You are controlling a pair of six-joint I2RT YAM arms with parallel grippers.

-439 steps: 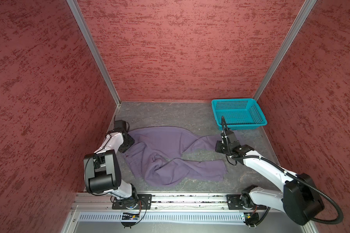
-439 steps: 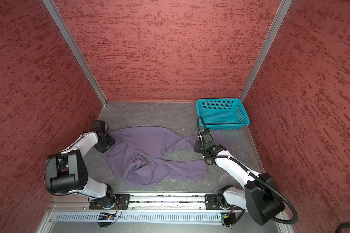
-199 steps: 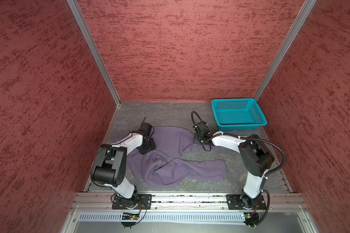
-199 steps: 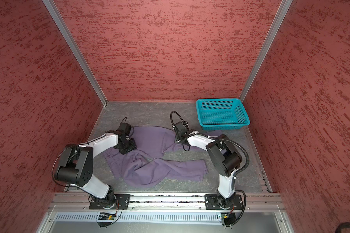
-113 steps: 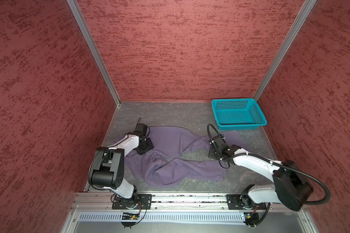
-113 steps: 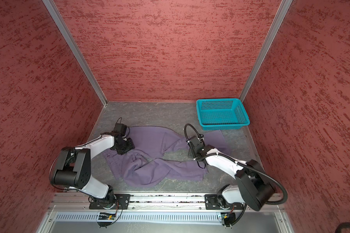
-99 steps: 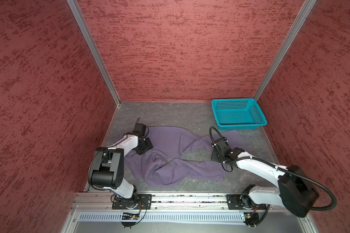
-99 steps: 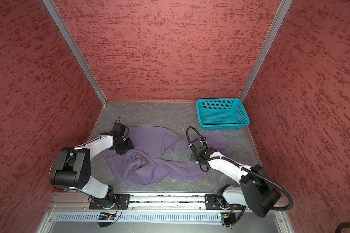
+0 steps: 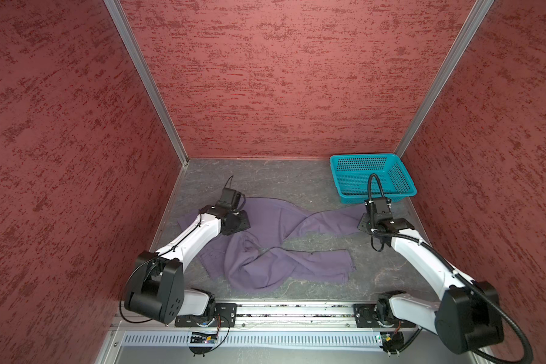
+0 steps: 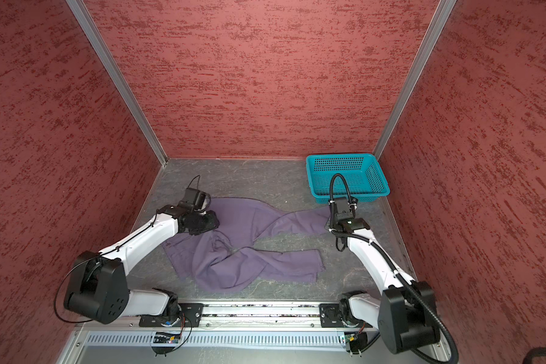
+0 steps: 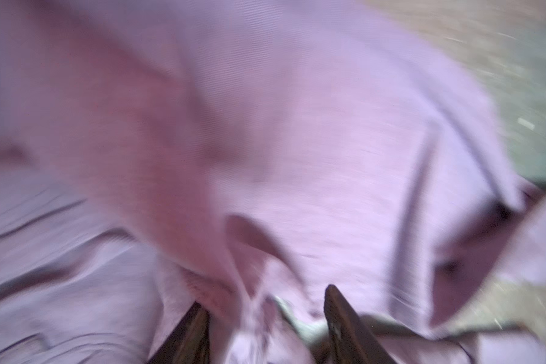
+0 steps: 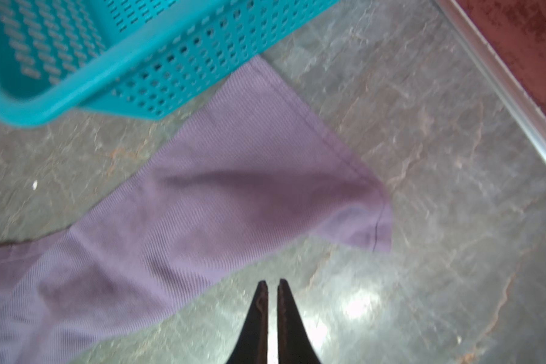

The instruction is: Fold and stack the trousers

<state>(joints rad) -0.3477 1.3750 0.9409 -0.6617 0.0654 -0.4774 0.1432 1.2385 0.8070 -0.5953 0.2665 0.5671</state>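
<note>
The purple trousers (image 9: 275,261) (image 10: 240,264) lie crumpled on the grey floor, with one leg reaching toward the basket and the other along the front. My left gripper (image 9: 238,222) (image 10: 204,223) sits low at their far left part. In the blurred left wrist view its jaws (image 11: 264,296) stand apart around a bunched ridge of trousers (image 11: 297,141) cloth, with folds pulling into them. My right gripper (image 9: 363,224) (image 12: 272,281) is shut and empty over bare floor, beside the far leg (image 12: 234,195) near its cuff.
A teal perforated basket (image 9: 371,156) (image 10: 344,156) (image 12: 76,101) stands at the back right, just beyond the far leg's end. Red walls close in the back and both sides. A metal rail (image 9: 297,310) runs along the front edge.
My left gripper went from the trousers' left edge a little toward the middle. The right gripper swung to the centre and back out to the right. The far leg still reaches toward the basket.
</note>
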